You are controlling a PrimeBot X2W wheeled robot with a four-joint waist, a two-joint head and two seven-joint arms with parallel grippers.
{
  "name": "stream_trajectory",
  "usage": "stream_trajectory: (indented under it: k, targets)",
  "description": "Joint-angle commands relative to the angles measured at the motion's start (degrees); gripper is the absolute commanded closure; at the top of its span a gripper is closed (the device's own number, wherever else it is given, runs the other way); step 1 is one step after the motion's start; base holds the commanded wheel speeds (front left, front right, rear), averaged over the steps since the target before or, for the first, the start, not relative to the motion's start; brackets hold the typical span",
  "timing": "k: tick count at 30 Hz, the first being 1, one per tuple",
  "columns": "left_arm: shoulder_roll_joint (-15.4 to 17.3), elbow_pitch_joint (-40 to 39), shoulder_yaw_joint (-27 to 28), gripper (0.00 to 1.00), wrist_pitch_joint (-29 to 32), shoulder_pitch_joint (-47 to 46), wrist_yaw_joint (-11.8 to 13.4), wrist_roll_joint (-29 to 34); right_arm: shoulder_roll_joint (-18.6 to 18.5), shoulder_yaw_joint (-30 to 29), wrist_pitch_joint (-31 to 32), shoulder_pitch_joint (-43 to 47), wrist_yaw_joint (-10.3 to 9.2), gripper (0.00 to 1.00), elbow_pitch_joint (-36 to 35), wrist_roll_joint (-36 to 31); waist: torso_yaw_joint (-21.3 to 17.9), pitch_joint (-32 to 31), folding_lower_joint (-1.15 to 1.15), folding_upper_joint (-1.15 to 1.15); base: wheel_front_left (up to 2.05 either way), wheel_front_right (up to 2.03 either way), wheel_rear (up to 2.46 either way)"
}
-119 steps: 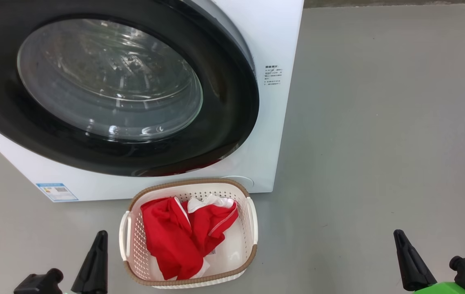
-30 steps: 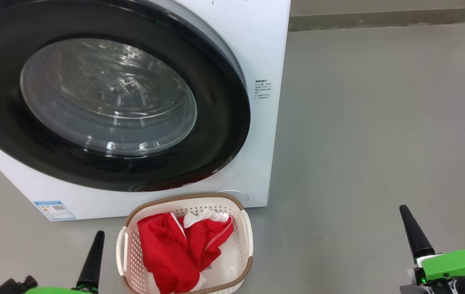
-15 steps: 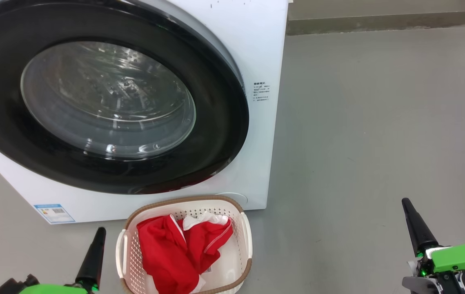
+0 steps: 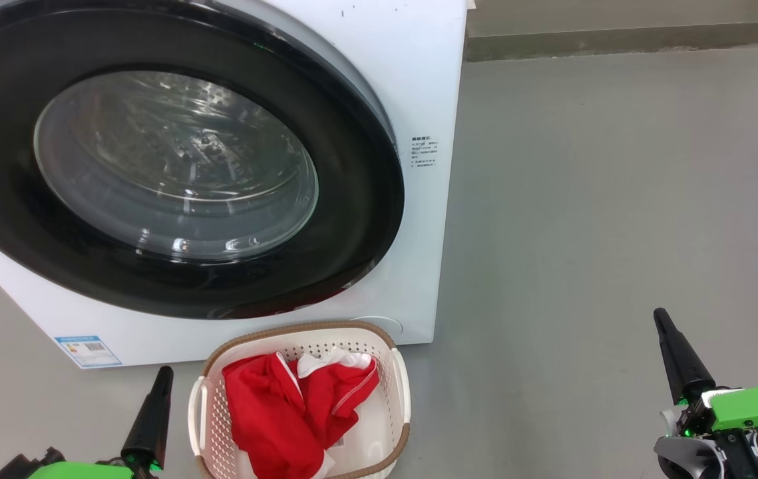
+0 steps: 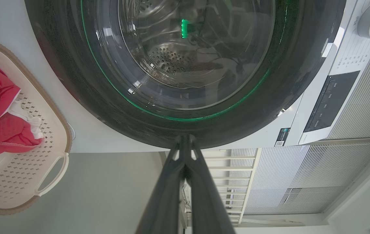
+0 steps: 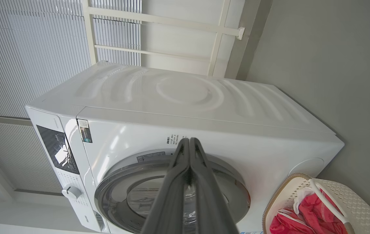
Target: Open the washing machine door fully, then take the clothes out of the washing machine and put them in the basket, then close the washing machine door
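- Washing machine: white front loader, takes up the head view from 9 to 12 o'clock and stands on the grey floor.
- Washing machine door: wide black rim, sits closed against the machine front. Steel drum visible through the glass window; nothing red seen behind the glass.
- Basket: cream with a brown rim, on the floor at 6 o'clock in the head view, just in front of the machine's lower edge. Cannot tell whether it touches the machine.
- Clothes: red with white bits, bunched inside the basket, mostly on its 9 o'clock side.
- Left gripper: at 7 o'clock in the head view, just beside the basket's left handle and apart from it. Fingers pressed together, holding nothing. In its wrist view the tips point at the door's rim.
- Right gripper: at 4 o'clock in the head view, well apart from basket and machine, over bare floor. Fingers together, holding nothing.
- Blue sticker: on the machine front at 8 o'clock; small printed label at 3 o'clock of the door.
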Motion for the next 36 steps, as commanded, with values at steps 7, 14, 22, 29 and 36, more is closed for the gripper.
stream_trajectory:
  k: [7,14,22,29,36]
  targets:
    - [0.43,-1.17,2.15,1.00,0.24,-2.39,-0.40,-0.48,-0.28,0.83,0.43,-2.32,-0.04,1.00,-1.54,0.30,0.00,0.00,0.00,0.00,0.00,0.00,0.00]
    - [0.41,-1.16,2.19,1.00,0.26,-2.39,-0.40,-0.45,-0.23,0.77,0.48,-2.33,-0.04,1.00,-1.53,0.25,0.00,0.00,0.00,0.00,0.00,0.00,0.00]
    - [0.39,-1.16,2.22,1.00,0.29,-2.39,-0.40,-0.42,-0.19,0.70,0.53,-2.33,-0.04,1.00,-1.53,0.20,0.00,0.00,0.00,0.00,0.00,0.00,0.00]
    - [0.37,-1.16,2.25,1.00,0.31,-2.40,-0.40,-0.40,-0.15,0.65,0.57,-2.34,-0.04,1.00,-1.53,0.16,0.00,0.00,0.00,0.00,0.00,0.00,0.00]
    - [0.35,-1.16,2.27,1.00,0.33,-2.40,-0.40,-0.38,-0.13,0.61,0.60,-2.34,-0.04,1.00,-1.53,0.12,0.00,0.00,0.00,0.00,0.00,0.00,0.00]
